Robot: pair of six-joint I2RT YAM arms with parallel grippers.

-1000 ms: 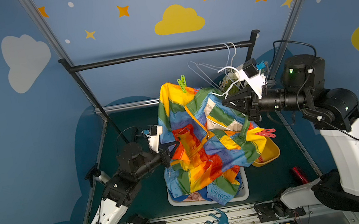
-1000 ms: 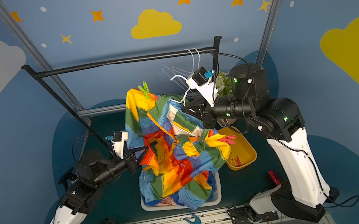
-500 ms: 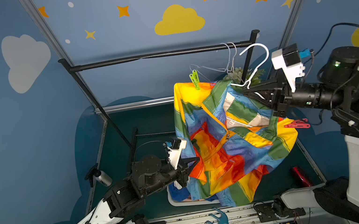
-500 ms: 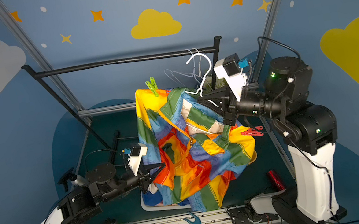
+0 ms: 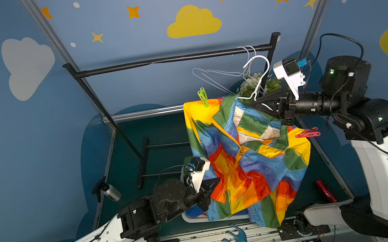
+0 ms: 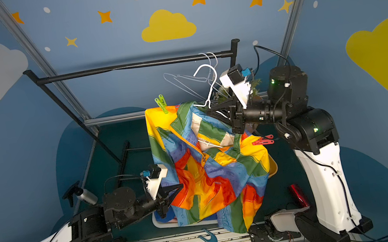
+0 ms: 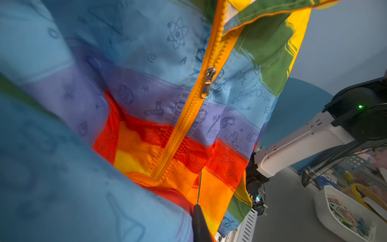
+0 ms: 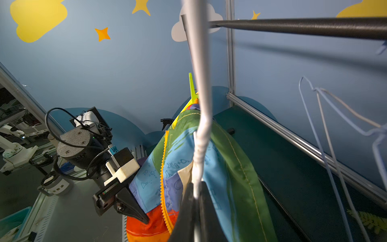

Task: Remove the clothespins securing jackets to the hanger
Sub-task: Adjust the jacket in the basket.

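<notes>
Rainbow jacket hangs mid-frame in both top views on a white hanger, zip part open. The hanger's hook sits below the black rail, apart from it. Right gripper reaches in from the right edge, jaws pinching the hanger's neck just above the collar; the right wrist view shows the white wire caught between them. Left gripper comes from the lower left, jaws pressed together, tips against the jacket's left edge; cannot tell whether cloth is caught. 2 clothespins are visible. The green clothespin stands upright on the jacket's upper-left shoulder corner. The red clothespin sticks out sideways from the jacket's right edge, under the right arm.
</notes>
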